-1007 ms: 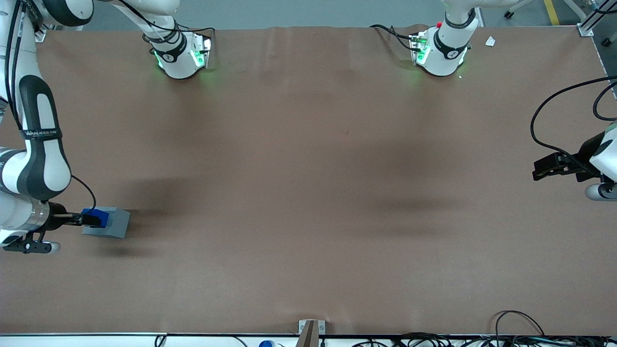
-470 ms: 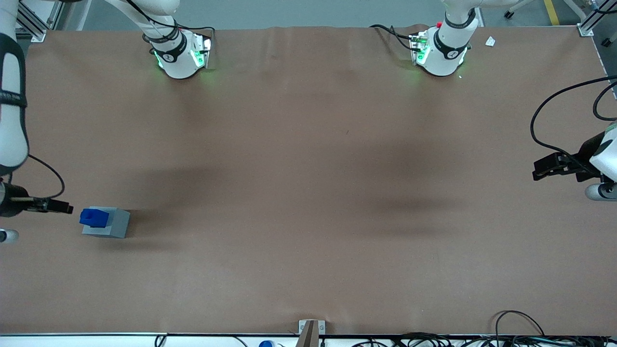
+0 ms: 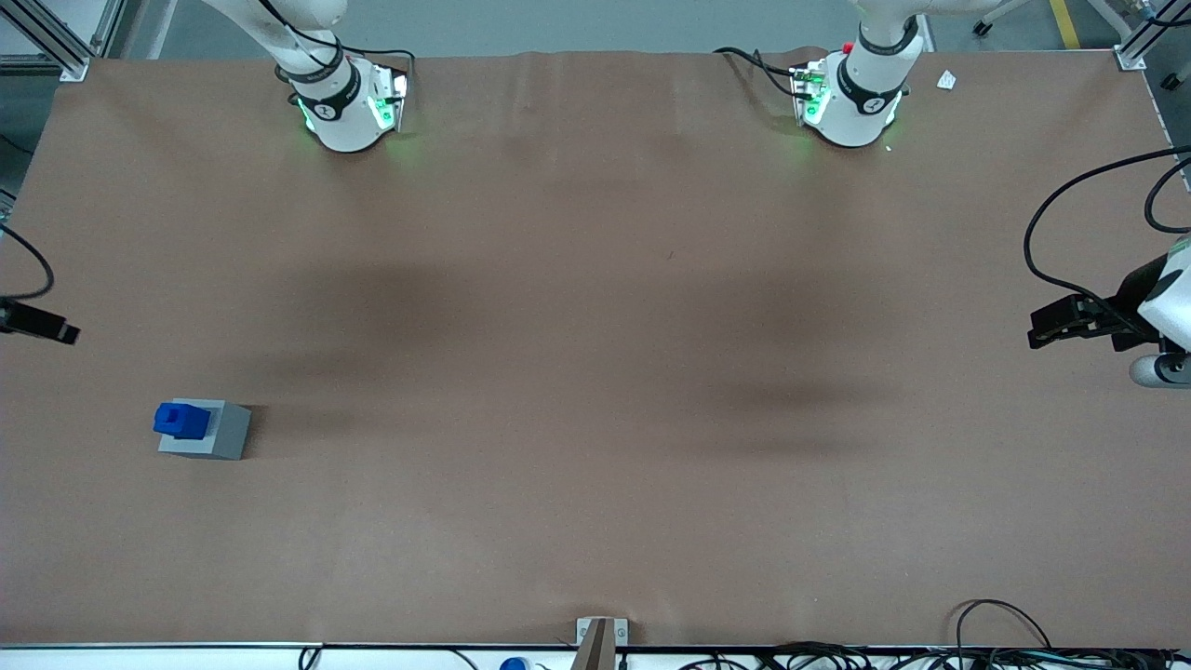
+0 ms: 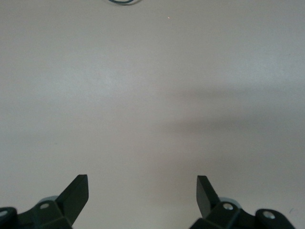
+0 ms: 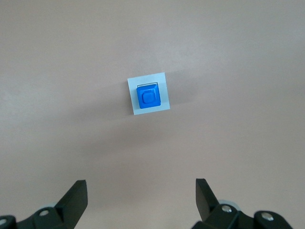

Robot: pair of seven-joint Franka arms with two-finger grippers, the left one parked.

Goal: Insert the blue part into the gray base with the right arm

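Insertion step, judged complete: blue part (image 5: 148, 98) seated in the recess of the gray base (image 5: 162, 82) on the table (image 3: 595, 372) toward the working arm's end; gripper (image 5: 141, 198) high above, fingers wide and empty; next, retreat only.

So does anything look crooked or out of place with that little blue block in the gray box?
Nothing stands out. The blue part sits squarely in the recess of the gray base, its edges lined up with the box. The base rests flat on the brown table. The gripper hangs open well above them, touching neither.
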